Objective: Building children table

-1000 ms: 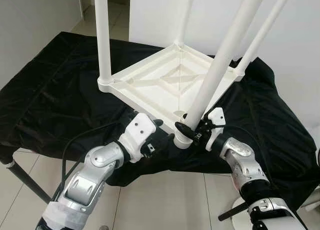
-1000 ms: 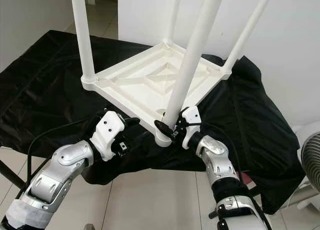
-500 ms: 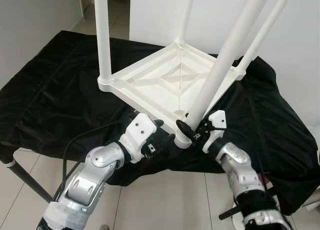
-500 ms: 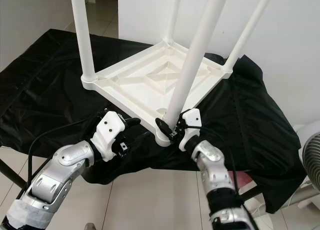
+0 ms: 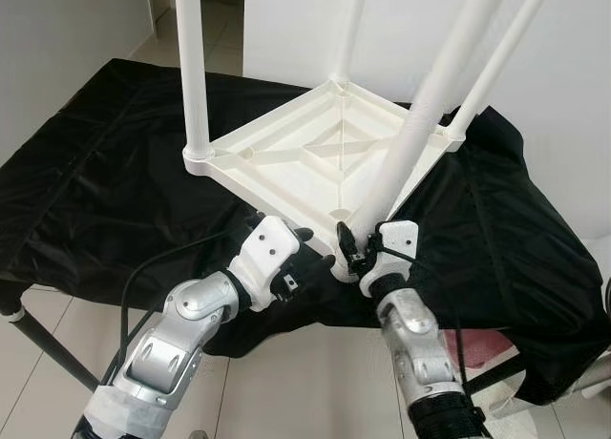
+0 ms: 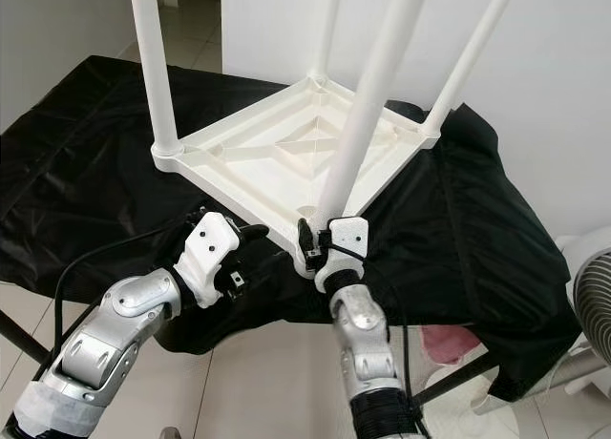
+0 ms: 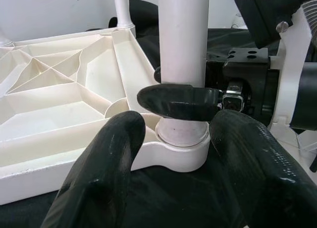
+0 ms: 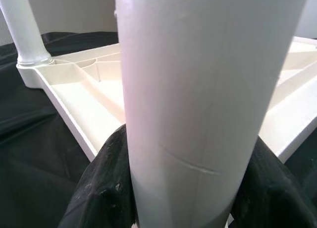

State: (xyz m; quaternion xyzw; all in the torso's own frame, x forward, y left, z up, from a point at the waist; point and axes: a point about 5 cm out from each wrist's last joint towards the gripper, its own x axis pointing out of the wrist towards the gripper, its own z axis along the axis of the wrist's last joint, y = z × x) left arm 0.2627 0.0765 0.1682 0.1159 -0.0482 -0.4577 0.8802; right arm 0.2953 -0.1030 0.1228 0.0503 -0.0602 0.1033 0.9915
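A white plastic children's table lies upside down on a black cloth, its legs pointing up. The near leg slants up from the front corner socket. My right gripper is shut on that leg just above the socket, and in the right wrist view the leg stands between its fingers. My left gripper is open beside the same corner, with its fingers either side of the socket in the left wrist view.
The cloth hangs over the front edge of its support, whose black leg stands on the tiled floor. A white wall rises behind. A fan and something pink sit low on the right.
My right forearm has swung left and now stands almost straight below the near leg, with the wrist turned round it. The gripper has stayed on the leg. The left arm has not moved.
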